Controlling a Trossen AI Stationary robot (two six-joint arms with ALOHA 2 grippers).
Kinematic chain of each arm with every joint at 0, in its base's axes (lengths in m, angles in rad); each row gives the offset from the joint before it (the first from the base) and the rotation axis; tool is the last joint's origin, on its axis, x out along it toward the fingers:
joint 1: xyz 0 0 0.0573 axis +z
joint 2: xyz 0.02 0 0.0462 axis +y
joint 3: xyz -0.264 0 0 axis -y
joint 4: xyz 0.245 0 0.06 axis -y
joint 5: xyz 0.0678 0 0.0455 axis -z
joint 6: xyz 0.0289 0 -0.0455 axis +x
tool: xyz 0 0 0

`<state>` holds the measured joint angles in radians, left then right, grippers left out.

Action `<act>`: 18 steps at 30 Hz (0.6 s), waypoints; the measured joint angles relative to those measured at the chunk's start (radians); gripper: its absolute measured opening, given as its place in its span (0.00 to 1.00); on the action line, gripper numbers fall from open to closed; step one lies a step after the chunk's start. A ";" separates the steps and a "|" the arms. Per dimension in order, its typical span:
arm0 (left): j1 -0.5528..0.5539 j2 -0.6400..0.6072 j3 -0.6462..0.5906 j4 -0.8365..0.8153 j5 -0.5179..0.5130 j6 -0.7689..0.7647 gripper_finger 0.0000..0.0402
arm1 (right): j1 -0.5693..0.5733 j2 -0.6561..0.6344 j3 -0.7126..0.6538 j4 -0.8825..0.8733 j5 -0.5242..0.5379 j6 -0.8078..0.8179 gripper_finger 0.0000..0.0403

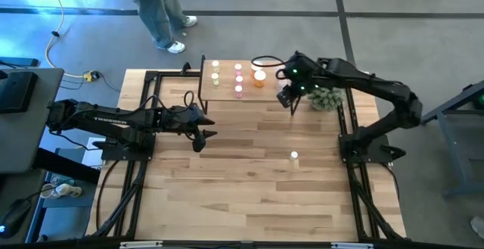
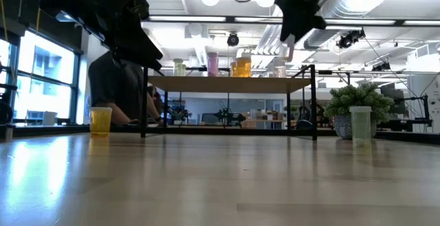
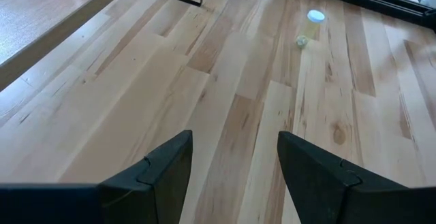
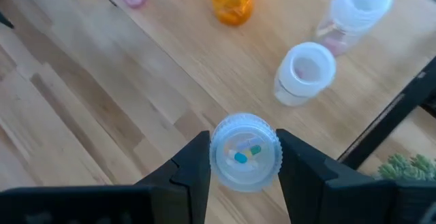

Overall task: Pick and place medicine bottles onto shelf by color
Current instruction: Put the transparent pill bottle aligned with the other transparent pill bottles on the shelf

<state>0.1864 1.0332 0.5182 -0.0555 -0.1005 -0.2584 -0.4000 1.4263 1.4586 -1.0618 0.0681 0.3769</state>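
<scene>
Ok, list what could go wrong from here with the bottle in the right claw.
1. The right claw holds a clear bottle over the shelf, close to two pale bottles already standing there. Lowering it could knock one over.
2. Those bottles stand near the shelf's edge, so a nudged one might roll off.
3. The claw grips only the bottle's sides just under the cap, so it may slip or tilt on release.
</scene>
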 joint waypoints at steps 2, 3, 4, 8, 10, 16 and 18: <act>0.000 0.000 0.000 0.000 0.000 0.000 0.51 | 0.000 0.040 0.032 -0.022 0.000 -0.018 0.31; 0.000 0.000 0.000 0.000 0.000 0.000 0.51 | 0.000 0.058 0.049 -0.032 0.000 -0.021 0.31; 0.000 0.000 0.000 0.000 0.000 0.000 0.51 | 0.000 0.074 0.065 -0.046 0.000 -0.024 0.31; 0.000 0.000 0.000 0.000 0.000 0.000 0.51 | 0.000 0.124 0.102 -0.073 0.030 -0.045 0.31; 0.000 0.000 0.000 0.000 0.000 0.000 0.51 | 0.000 0.140 0.108 -0.075 0.031 -0.046 0.31; 0.000 0.000 0.000 0.000 0.000 0.000 0.51 | 0.000 0.180 0.109 -0.079 0.036 -0.045 0.31; 0.000 0.000 0.000 0.000 0.000 0.000 0.51 | -0.006 0.189 0.109 -0.080 0.036 -0.040 0.31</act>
<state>0.1866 1.0332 0.5184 -0.0557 -0.1005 -0.2584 -0.4058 1.6152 1.5681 -1.1416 0.1038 0.3372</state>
